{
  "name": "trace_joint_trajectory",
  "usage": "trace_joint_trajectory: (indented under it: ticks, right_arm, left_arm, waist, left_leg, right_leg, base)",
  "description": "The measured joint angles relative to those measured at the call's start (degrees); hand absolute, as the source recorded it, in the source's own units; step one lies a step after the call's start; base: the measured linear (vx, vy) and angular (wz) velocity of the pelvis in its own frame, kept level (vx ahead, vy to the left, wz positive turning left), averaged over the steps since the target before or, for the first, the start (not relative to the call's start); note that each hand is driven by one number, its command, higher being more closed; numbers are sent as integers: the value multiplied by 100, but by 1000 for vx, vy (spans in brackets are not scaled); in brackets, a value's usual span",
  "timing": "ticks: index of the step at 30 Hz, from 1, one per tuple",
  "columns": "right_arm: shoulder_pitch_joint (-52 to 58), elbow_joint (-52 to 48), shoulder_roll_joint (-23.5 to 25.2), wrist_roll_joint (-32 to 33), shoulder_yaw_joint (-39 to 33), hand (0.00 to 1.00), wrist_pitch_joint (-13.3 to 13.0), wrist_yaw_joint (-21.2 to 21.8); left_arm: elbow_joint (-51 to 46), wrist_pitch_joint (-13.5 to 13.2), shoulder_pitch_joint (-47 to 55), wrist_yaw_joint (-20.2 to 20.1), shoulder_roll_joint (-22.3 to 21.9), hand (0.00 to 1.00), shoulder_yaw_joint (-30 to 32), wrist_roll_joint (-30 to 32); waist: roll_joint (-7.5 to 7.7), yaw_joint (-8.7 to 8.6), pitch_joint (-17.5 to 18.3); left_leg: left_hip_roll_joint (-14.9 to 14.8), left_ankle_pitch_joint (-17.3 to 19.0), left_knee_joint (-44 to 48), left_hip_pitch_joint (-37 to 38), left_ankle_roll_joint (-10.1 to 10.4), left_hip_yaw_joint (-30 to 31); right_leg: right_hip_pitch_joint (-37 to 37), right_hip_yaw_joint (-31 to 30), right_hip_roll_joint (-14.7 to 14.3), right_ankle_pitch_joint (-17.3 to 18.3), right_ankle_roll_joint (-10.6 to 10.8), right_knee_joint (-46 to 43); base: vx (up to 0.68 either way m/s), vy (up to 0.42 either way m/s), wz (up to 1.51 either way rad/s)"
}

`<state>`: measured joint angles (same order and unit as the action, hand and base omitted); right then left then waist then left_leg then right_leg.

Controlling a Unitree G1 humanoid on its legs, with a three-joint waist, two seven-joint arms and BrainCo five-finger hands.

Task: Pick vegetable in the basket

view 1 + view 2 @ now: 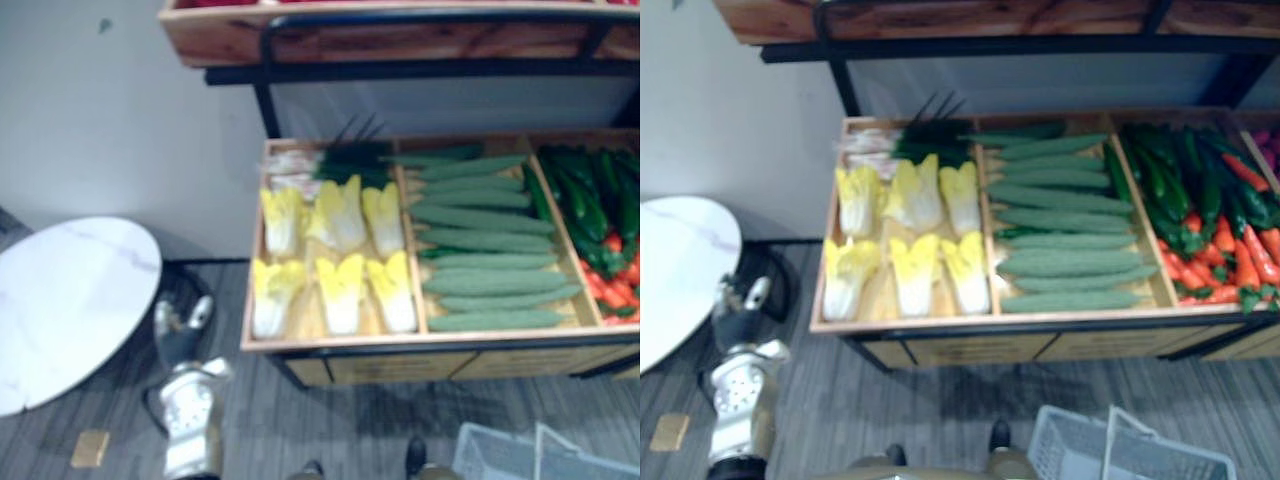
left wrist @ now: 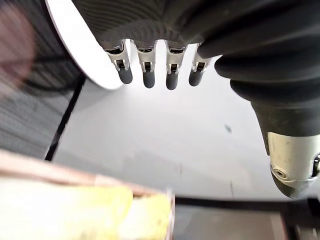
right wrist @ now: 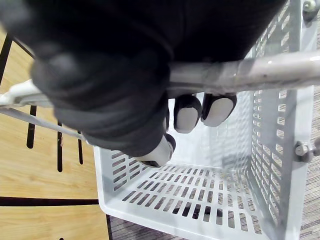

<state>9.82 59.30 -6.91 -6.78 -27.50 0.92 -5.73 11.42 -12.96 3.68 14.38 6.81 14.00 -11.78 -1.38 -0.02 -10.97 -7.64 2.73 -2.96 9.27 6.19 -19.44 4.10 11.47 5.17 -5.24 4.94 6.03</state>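
A wooden display crate (image 1: 330, 342) holds yellow-white cabbages (image 1: 340, 290) on its left, cucumbers (image 1: 485, 250) in the middle, and green peppers (image 1: 585, 195) and red peppers (image 1: 615, 285) on the right. My left hand (image 1: 180, 335) hangs low beside the crate's left front corner; its fingers (image 2: 148, 75) are straight and hold nothing. A cabbage (image 2: 75, 215) shows blurred past them. My right hand (image 3: 187, 112) is curled round the handle (image 3: 250, 70) of the grey plastic basket (image 3: 200, 200), which looks empty. The basket (image 1: 1110, 450) hangs low at the front right.
A round white table (image 1: 60, 300) stands to the left, close to my left hand. An upper wooden shelf (image 1: 400, 35) on a black frame overhangs the crate's far side. A small wooden block (image 1: 90, 447) lies on the grey floor.
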Motion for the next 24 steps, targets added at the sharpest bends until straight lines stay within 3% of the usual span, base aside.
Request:
trace_joint_trajectory:
  ticks: [7, 15, 19, 21, 24]
  right_arm:
    - [-44, -35, -15, -12, 89, 100, 3, 6]
    - [-23, -36, -93, -13, 110, 100, 9, 6]
    - [-52, -50, -189, -15, 110, 100, 9, -7]
    - [-64, -51, -209, -13, 104, 100, 12, -20]
    - [-71, -50, -207, -12, 101, 100, 15, -36]
  left_arm:
    - [-267, 196, -209, -212, 15, 0, -527, 653]
    - [-255, 409, -620, -207, 181, 0, -1018, 1195]
    - [-32, 450, -965, -167, 246, 0, -1172, 1482]
    - [243, 490, -1154, -110, 246, 0, -1229, 1563]
    - [586, 611, -1433, -90, 255, 0, -1332, 1795]
  waist:
    - [-1, -132, 1]
    - [-40, -166, -1]
    - [-133, -197, 10]
    - [-171, -327, 27]
    - [-195, -328, 9]
  left_leg:
    - [-3, 43, 13, 133, 32, -192]
    - [-15, 116, 161, 97, 7, -309]
    - [-25, 145, 169, 71, 27, -380]
    - [-28, 157, 170, -6, 44, -388]
    - [-38, 138, 161, -20, 18, -504]
  right_leg:
    - [10, -208, -18, -31, -7, -2]
    - [-3, -286, -24, -74, -20, 1]
    - [-109, -423, -27, -85, -43, 2]
    - [-165, -427, -25, -83, -37, 3]
    - [-279, -528, -21, -135, -27, 0]
  base:
    - [28, 6, -16]
    - [-58, -19, -6]
    - [-41, -15, -17]
    - [-32, -14, -3]
    - [9, -3, -17]
